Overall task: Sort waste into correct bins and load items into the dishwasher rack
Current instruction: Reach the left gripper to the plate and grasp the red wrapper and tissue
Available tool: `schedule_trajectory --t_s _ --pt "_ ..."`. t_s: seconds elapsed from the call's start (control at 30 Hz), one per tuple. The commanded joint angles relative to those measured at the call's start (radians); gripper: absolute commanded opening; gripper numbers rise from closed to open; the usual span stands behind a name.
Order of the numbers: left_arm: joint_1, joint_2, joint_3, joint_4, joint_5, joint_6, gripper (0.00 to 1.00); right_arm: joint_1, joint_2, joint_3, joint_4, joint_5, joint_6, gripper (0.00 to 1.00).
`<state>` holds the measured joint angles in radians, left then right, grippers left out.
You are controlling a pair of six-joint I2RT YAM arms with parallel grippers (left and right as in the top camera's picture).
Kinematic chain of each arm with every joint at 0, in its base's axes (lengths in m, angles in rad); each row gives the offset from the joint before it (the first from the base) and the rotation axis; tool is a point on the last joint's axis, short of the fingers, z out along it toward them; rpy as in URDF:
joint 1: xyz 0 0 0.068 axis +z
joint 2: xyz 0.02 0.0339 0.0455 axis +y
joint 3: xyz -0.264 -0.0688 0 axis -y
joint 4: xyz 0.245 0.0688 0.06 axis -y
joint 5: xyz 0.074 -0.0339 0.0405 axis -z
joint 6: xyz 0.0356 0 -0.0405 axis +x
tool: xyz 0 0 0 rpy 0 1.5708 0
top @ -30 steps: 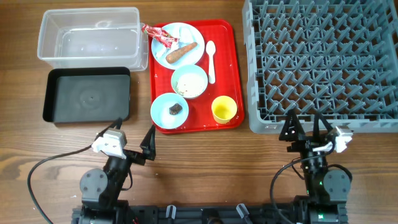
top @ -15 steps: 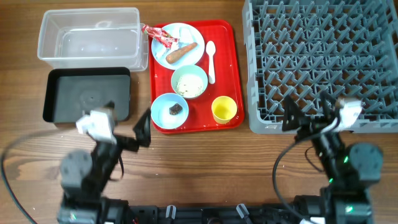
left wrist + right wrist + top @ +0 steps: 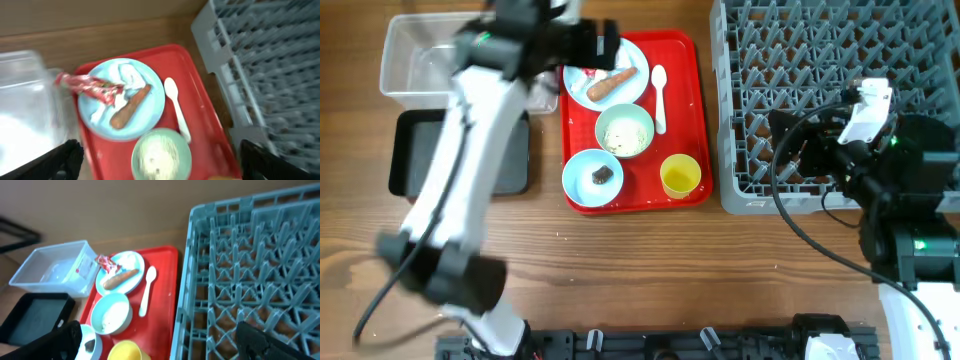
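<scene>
Left gripper (image 3: 161,159) wide open, empty, over your red tray (image 3: 200,100).
Ahead of it, wrapper (image 3: 87,86) and carrot stick (image 3: 129,106) crowd the plate (image 3: 152,107); right gripper (image 3: 164,341) gapes empty above the rack (image 3: 250,255).

Bright, even indoor light with soft shadows. The overhead view is sharp except the blurred left arm (image 3: 470,130); both wrist views are soft.
</scene>
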<state>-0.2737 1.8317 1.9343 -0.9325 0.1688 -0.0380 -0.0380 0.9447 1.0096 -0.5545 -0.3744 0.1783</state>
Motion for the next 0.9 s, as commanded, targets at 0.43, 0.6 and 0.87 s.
schedule_trajectory --t_s 0.43,0.6,0.87 --pt "-0.039 0.525 0.042 0.398 -0.312 -0.270 1.00 0.007 0.021 0.017 -0.110 -0.026 0.004 1.00" --pt "-0.031 0.603 0.042 0.448 -0.327 -0.269 1.00 0.007 0.051 0.017 -0.135 -0.027 0.004 1.00" --pt "-0.045 0.650 0.042 0.470 -0.319 -0.269 0.71 0.007 0.084 0.017 -0.148 -0.027 0.006 1.00"
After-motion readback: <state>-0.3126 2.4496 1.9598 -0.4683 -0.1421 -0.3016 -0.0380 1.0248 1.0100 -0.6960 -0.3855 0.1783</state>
